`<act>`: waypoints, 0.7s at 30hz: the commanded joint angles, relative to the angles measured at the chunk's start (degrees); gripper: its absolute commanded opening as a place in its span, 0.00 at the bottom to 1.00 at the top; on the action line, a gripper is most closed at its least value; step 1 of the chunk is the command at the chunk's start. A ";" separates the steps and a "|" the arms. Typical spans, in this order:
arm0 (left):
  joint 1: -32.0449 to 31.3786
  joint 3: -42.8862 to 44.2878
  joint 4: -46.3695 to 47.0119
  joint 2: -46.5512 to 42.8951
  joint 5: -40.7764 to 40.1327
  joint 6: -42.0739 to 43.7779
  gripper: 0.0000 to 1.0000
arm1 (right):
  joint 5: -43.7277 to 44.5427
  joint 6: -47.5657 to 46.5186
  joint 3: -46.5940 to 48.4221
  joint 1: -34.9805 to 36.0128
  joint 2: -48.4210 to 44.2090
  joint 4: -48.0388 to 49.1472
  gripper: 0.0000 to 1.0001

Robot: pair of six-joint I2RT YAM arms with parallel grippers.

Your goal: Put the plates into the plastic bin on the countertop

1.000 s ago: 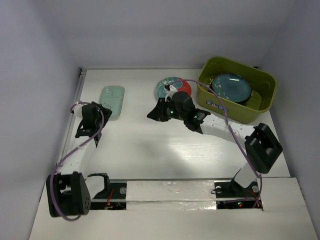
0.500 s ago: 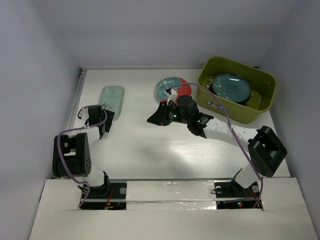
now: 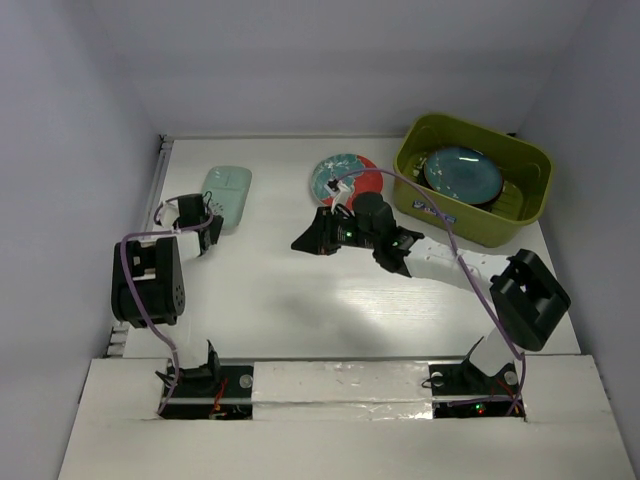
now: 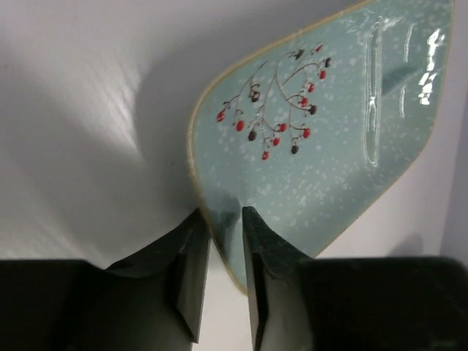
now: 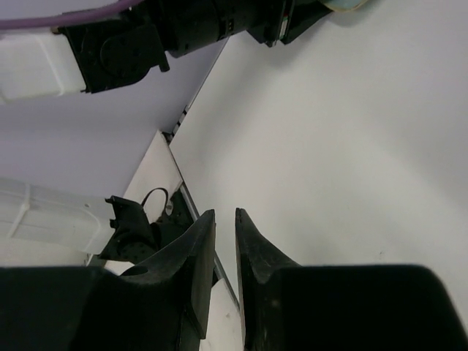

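Observation:
The pale mint rectangular plate (image 3: 226,193) lies at the back left of the countertop (image 3: 300,310). My left gripper (image 3: 207,230) is at its near edge. In the left wrist view the gripper (image 4: 219,219) has its jaws closed over the rim of this plate (image 4: 322,139), one finger above and one below. The red-teal floral plate (image 3: 345,178) lies at mid back. My right gripper (image 3: 300,243) is in front of it, apart from it, shut and empty (image 5: 225,219). The olive-green plastic bin (image 3: 480,232) stands at the back right and holds the dark teal plate (image 3: 462,172).
Pale grey walls close in the counter on the left, back and right. The right arm's purple cable (image 3: 440,215) loops over the bin's front wall. The left arm's elbow (image 3: 148,280) stands near the left wall.
My left gripper has moved down onto the near edge of the pale mint plate while its arm folded up. My right gripper has shifted slightly toward the front.

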 commanded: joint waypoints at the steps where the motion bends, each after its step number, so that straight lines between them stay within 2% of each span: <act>1: 0.37 4.98 -4.09 2.23 -0.86 3.01 0.19 | -1.57 0.08 -0.69 0.25 -2.49 4.64 0.23; 3: 0.37 5.86 -2.36 4.16 0.73 4.15 0.09 | -1.22 -0.19 -0.78 0.25 -3.46 4.11 0.23; 4: 0.37 5.43 -0.86 4.60 3.08 4.15 0.00 | -1.05 -0.45 -0.78 0.25 -3.72 3.94 0.23; 8: 0.37 -1.76 9.95 5.14 7.41 0.91 0.00 | 0.36 -1.42 -1.39 -0.27 -4.07 2.53 0.24; 10: 0.37 -4.06 13.39 3.38 7.33 0.29 0.00 | 1.24 -1.68 -1.66 -0.27 -3.90 2.27 0.29; 11: 0.37 -5.37 13.48 0.59 6.98 0.37 0.00 | 1.50 -1.77 -1.66 -0.80 -3.81 2.00 0.32; 12: 0.37 -6.08 13.05 -1.35 6.28 1.68 0.00 | 2.03 -1.68 -1.57 -0.80 -3.64 1.83 0.40; 14: 0.37 -8.53 13.04 -7.92 5.04 3.09 0.00 | 2.82 -1.42 -1.31 -0.80 -3.29 1.83 0.50; 15: 0.37 -9.77 13.56 -10.49 4.26 3.45 0.00 | 3.34 -0.90 -0.87 -0.80 -2.94 1.74 0.60; 17: 0.37 -13.10 14.36 -17.15 2.76 3.89 0.00 | 3.35 -0.02 -0.34 -0.80 -1.44 2.09 0.69; 18: 0.37 -13.99 14.36 -19.19 2.76 3.89 0.00 | 3.87 1.38 -0.25 -0.80 -0.83 2.44 0.76; 21: 0.89 -18.03 14.97 -25.61 3.81 3.54 0.00 | 5.28 4.90 0.27 -0.80 2.33 3.32 0.85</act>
